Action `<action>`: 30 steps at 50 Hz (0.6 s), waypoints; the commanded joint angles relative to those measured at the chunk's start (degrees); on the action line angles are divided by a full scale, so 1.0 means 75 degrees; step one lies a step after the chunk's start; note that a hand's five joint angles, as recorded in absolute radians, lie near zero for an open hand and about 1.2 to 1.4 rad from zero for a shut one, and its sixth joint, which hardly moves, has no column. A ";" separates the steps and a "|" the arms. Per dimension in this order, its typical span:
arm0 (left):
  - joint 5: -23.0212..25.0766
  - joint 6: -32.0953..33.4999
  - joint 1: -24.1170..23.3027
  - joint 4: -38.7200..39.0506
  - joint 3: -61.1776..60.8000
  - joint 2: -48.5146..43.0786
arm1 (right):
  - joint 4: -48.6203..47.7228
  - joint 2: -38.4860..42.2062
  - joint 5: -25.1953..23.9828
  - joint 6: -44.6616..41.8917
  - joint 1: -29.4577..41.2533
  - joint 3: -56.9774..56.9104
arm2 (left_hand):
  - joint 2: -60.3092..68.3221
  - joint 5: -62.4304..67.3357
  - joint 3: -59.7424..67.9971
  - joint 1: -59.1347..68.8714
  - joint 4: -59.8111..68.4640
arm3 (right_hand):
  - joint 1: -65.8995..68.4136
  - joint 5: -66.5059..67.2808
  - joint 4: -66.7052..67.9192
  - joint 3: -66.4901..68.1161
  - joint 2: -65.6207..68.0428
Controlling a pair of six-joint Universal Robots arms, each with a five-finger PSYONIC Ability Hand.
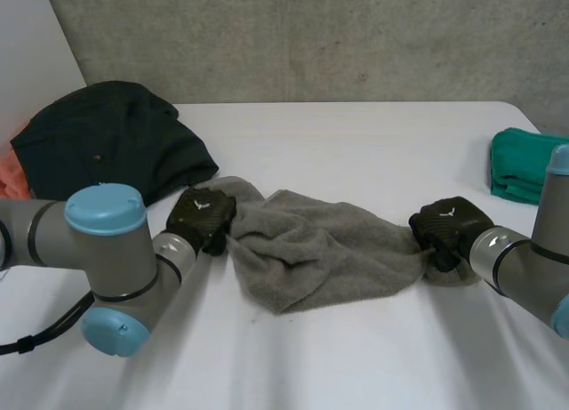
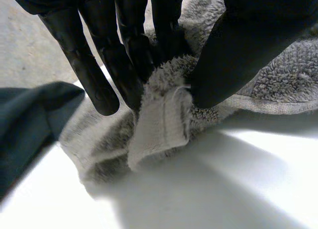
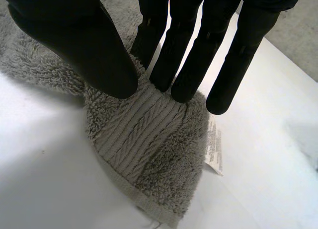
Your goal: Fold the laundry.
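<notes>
A grey towel (image 1: 320, 254) lies crumpled across the middle of the white table (image 1: 356, 143). My left hand (image 1: 201, 218) is at the towel's left end; in its wrist view the thumb (image 2: 233, 60) and fingers (image 2: 124, 65) pinch a hemmed corner of the towel (image 2: 164, 119). My right hand (image 1: 449, 229) is at the towel's right end. There the thumb (image 3: 84, 45) and fingers (image 3: 184, 55) pinch the ribbed border of the towel (image 3: 144, 134), and a white care label (image 3: 214, 145) sticks out beside it.
A dark green garment (image 1: 111, 139) is heaped at the back left, with something orange (image 1: 11, 180) behind it at the edge. A teal folded cloth (image 1: 524, 164) sits at the far right. A concrete wall (image 1: 311, 36) stands behind the table.
</notes>
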 commanded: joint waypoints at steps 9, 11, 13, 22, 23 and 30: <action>-0.0355 0.0150 0.0198 -0.0604 -0.0393 0.5240 | 0.1995 -0.3115 0.0174 -0.1765 -0.0769 -0.1635 | 0.1553 0.1856 0.1597 0.1960 0.1532 | 0.2189 0.1718 0.1517 0.1618 0.1677; -0.0296 0.0150 0.0316 -0.0804 -0.0311 0.5559 | 0.2287 -0.3455 0.0174 -0.1765 -0.0875 -0.2091 | 0.1553 0.1856 0.1597 0.1960 0.1532 | 0.2189 0.1718 0.1517 0.1618 0.1677; -0.0145 0.0162 0.0444 -0.1224 -0.0171 0.5666 | 0.2476 -0.3585 0.0151 -0.1788 -0.0922 -0.2315 | 0.1553 0.1856 0.1597 0.1960 0.1532 | 0.2189 0.1718 0.1517 0.1618 0.1677; 0.0302 0.0454 0.0727 -0.2176 -0.0146 0.4637 | 0.3449 -0.2791 0.0068 -0.2279 -0.1309 -0.2597 | 0.1553 0.1856 0.1597 0.1960 0.1532 | 0.2189 0.1718 0.1517 0.1618 0.1677; 0.0302 0.0513 0.0727 -0.2176 -0.0146 0.4414 | 0.3461 -0.2348 0.0150 -0.2431 -0.1309 -0.2644 | 0.1553 0.1856 0.1597 0.1960 0.1532 | 0.2189 0.1718 0.1517 0.1618 0.1677; 0.0208 0.1239 0.0680 -0.1591 0.1163 0.1954 | 0.3286 -0.0391 0.0524 -0.2282 -0.1239 -0.3812 | 0.1553 0.1856 0.1597 0.1960 0.1532 | 0.2189 0.1718 0.1517 0.1618 0.1677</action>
